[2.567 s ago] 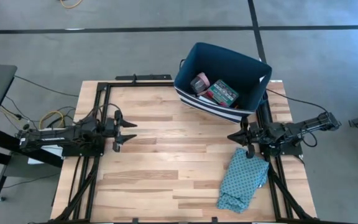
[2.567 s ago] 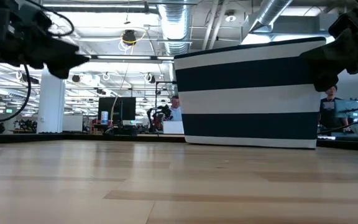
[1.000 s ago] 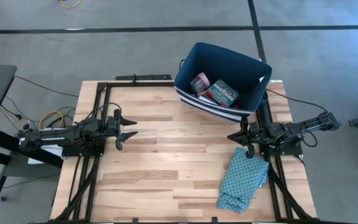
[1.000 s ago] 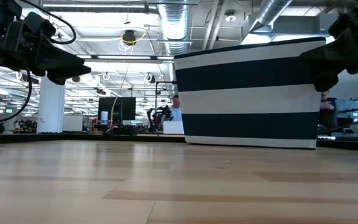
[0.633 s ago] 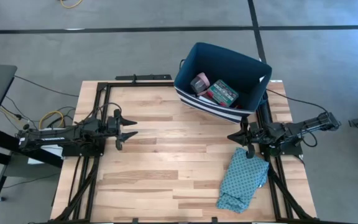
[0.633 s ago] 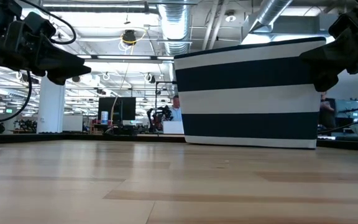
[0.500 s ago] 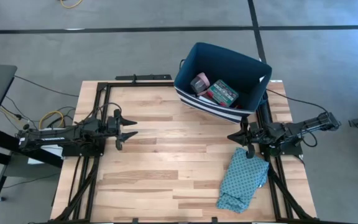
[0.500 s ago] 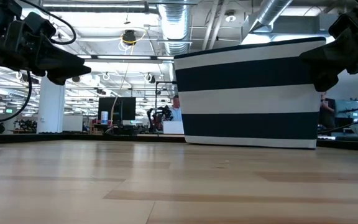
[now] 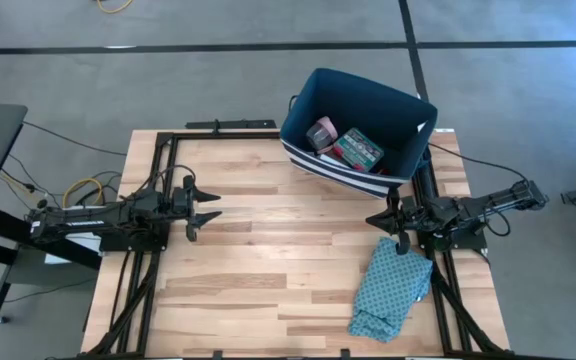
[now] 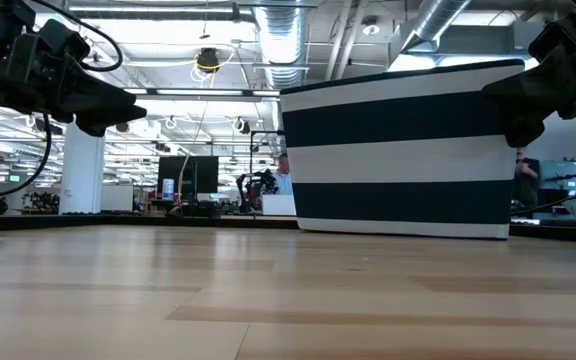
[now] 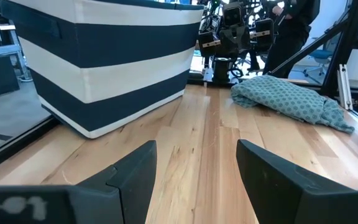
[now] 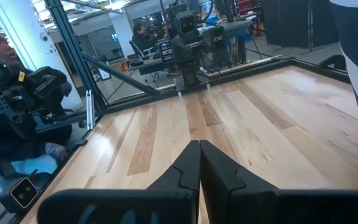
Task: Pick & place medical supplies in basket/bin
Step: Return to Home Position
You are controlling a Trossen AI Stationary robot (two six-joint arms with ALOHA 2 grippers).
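Observation:
The navy basket [image 9: 358,130] with white stripes round its base stands at the table's far right; the low view shows its striped wall [image 10: 403,150]. Inside it lie a pink tape roll [image 9: 320,133] and a green-red patterned box [image 9: 360,148]; other supplies are hidden. My left gripper [image 9: 208,208] hovers open over the table's left middle, pointing right, as its wrist view [image 11: 197,168] also shows. My right gripper [image 9: 372,219] is shut, empty and points left, near the basket's near wall; its wrist view [image 12: 199,165] shows the fingers together.
A teal patterned cloth [image 9: 393,287] lies crumpled at the table's near right, just below my right arm, and also shows in the left wrist view [image 11: 284,96]. Bare wood fills the middle between the two grippers. A black frame borders the table; people stand in the room beyond.

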